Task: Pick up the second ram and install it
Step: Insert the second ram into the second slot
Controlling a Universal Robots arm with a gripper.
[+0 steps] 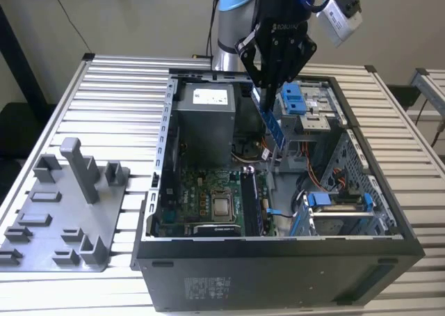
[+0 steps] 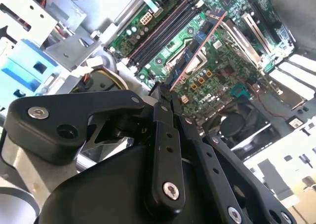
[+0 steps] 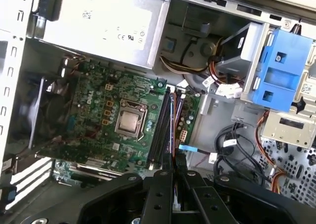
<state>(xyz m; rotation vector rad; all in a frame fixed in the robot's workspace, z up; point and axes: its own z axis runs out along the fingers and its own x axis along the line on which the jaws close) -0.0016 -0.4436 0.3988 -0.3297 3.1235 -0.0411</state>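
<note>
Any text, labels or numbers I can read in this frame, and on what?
None legible.
White label on the power supply: too small.
Sticker on the case front: blurred.
Motherboard markings: too small.
The second ram, held by the gripper: no readable print.

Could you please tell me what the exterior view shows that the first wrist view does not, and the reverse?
The exterior view adds the slatted table and the grey tray beside the case. The first wrist view adds the fan next to the motherboard. Both share the gripper holding the ram over the open case, the CPU and the power supply.
</note>
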